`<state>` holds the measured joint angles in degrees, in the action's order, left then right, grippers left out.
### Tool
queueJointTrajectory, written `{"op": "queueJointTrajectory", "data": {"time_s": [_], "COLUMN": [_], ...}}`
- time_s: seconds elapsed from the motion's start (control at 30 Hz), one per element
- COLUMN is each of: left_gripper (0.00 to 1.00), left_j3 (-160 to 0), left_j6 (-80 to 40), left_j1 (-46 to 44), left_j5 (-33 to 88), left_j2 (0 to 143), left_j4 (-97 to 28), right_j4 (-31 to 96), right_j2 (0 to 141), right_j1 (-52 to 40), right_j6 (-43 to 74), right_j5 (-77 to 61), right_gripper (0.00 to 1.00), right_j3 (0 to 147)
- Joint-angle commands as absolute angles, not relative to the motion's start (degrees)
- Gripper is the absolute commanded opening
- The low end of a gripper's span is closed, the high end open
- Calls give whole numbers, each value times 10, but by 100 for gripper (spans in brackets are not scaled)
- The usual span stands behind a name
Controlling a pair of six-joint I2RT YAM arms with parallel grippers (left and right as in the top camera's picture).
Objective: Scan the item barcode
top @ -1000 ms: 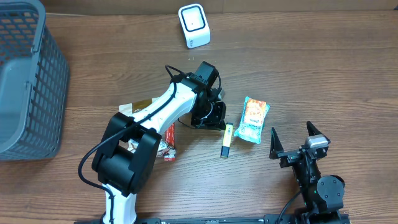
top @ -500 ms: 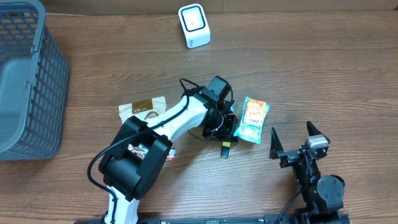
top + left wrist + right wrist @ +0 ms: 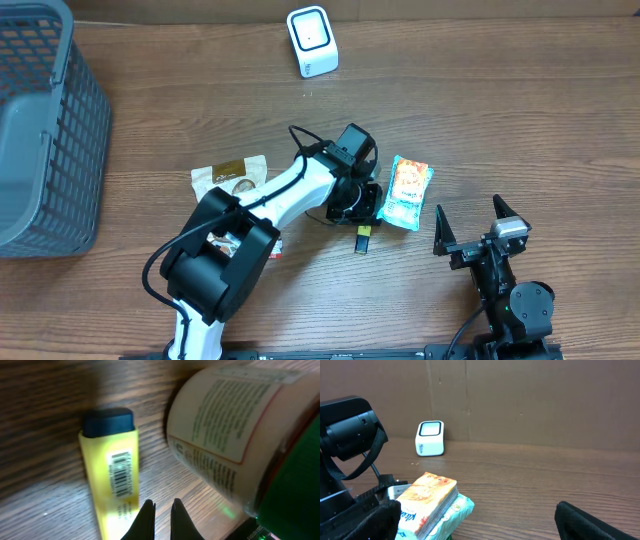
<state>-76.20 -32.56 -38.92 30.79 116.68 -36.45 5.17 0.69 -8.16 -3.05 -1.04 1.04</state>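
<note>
Grey basket (image 3: 40, 130) at left, contents unclear, left gripper (image 3: 162, 512) pinched shut on nothing beside yellow marker (image 3: 112, 485), barcode (image 3: 121, 474) visible from wrist only, right gripper (image 3: 478, 225) agape, unladen.

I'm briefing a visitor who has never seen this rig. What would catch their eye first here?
The left gripper, shut, hangs at mid-table right by a yellow marker whose barcode faces up. Beside it lies a green-and-orange packet; the white scanner sits at the far edge, and a grey basket fills the left side.
</note>
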Motion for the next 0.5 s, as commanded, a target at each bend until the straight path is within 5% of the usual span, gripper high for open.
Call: {"op": "queueJointTrajectory", "data": {"time_s": [0.0,0.47], "left_gripper": [4,4], "left_j3": [-759,-741], "left_j6": [-335,-320], "left_j1": [-399,-401], "left_j5": [299,248], "left_j2": [1166,1166], "left_j4": [-362,-357], "right_j4": [48,48], "right_j2": [2,2], "right_j1": [-78,-78], "right_j6": [-33,-33], "right_j5": [-5,-5], "right_gripper": [100,100], "right_j3": [4,4]}}
